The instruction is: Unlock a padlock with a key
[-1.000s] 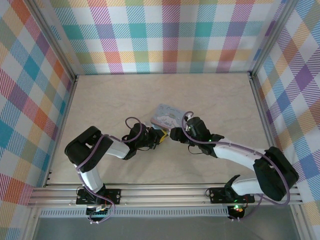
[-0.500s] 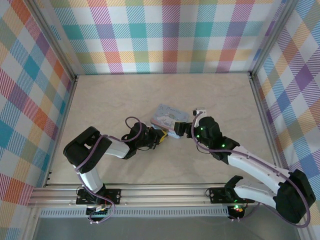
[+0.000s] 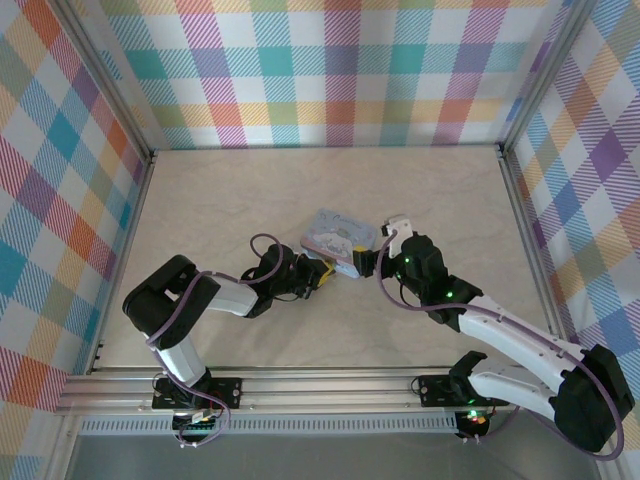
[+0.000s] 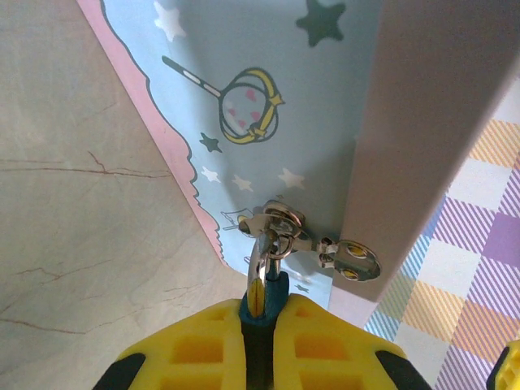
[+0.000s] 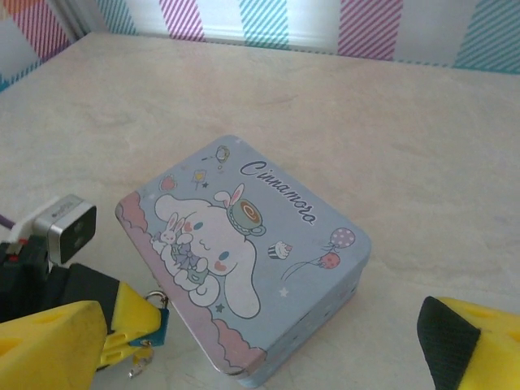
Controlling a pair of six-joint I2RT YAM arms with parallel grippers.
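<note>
Left wrist view: the left hand [image 4: 258, 349] clamps shut on the tiny dark teal padlock [image 4: 268, 299]. Its shackle [image 4: 256, 264] seems closed through the hasp [image 4: 313, 244] of the pale blue cartoon tin [image 4: 268, 65], mid-tabletop [image 4: 81, 203]. The right hand [image 5: 260, 325], just right, gapes wide and empty; unlocking is not yet done.

In the left wrist view, the left gripper [image 4: 260, 333] is hiding nearly all of the padlock [image 4: 268, 302] between its yellow fingers [image 4: 199, 349] at 6 o'clock, and the tin [image 4: 268, 81] is running off the frame at 12 o'clock, its near wall blurring. In the right wrist view, the right gripper [image 5: 264, 329] is having its fingers [image 5: 475, 345] cropped at 5 and 7 o'clock, and the silvery bit [image 5: 140, 360] dangling under the padlock is showing too small to identify.
</note>
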